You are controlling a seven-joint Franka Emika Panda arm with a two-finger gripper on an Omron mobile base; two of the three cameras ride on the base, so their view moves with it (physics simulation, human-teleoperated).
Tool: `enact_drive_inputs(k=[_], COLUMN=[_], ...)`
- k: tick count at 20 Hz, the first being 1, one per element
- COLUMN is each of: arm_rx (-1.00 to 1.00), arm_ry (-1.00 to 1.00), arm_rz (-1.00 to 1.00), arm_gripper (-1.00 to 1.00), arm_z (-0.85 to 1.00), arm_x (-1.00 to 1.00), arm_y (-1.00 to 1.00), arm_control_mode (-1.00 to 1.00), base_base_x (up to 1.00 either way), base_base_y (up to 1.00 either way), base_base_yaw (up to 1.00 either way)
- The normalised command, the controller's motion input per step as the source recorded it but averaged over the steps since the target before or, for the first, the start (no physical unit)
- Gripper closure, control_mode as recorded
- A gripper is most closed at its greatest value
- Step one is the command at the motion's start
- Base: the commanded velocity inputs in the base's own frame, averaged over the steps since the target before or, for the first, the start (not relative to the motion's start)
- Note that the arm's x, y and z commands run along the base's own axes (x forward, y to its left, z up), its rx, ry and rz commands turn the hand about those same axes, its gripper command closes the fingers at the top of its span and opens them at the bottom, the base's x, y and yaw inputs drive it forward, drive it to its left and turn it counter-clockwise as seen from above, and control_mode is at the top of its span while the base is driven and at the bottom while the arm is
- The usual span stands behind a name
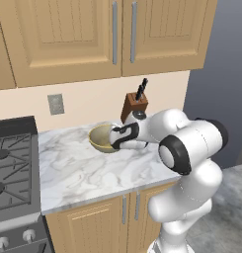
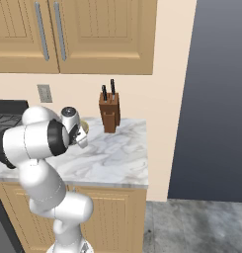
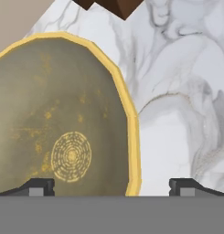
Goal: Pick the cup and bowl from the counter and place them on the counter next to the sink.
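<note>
Left base view: the bowl (image 1: 101, 138) is seen on the counter (image 1: 78, 173), near the back wall, just left of the knife block (image 1: 134, 106). The gripper (image 1: 112, 139) is held at the bowl's right rim, the arm (image 1: 191, 148) bent in from the lower right. A stove (image 1: 11, 168) is set left of the counter, an outlet (image 1: 56, 104) on the wall, cabinets (image 1: 102, 34) above.

Right base view: the bowl (image 2: 85, 127) is mostly hidden behind the arm (image 2: 38, 141); only a sliver of rim is seen. The knife block (image 2: 109, 112) stands nearby, to its right.

Hand view: the bowl (image 3: 54, 123) is seen from above. The jaws are spread wide, one fingertip (image 3: 38, 186) over the bowl interior, the other (image 3: 186, 186) over the counter (image 3: 177, 114), with the rim between them. Nothing is gripped.
</note>
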Motion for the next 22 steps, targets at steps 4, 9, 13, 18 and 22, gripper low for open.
enact_drive_inputs(k=[4, 9, 13, 18, 22], arm_rx=[0.0, 0.0, 0.0, 0.0, 0.0], arm_ry=[0.02, 0.01, 0.0, 0.0, 0.0], arm_rz=[-0.01, 0.0, 0.0, 0.0, 0.0], arm_gripper=[-1.0, 1.0, 1.0, 1.0, 1.0], arm_z=[-0.02, 0.0, 0.0, 0.0, 0.0], arm_x=[0.07, 0.0, 0.0, 0.0, 0.0], arm_y=[0.09, 0.09, 0.0, 0.0, 0.0], arm_control_mode=[-1.0, -1.0, -1.0, -1.0, -1.0], base_base_x=[0.0, 0.0, 0.0, 0.0, 0.0], base_base_y=[0.0, 0.0, 0.0, 0.0, 0.0], base_base_yaw=[0.0, 0.0, 0.0, 0.0, 0.0])
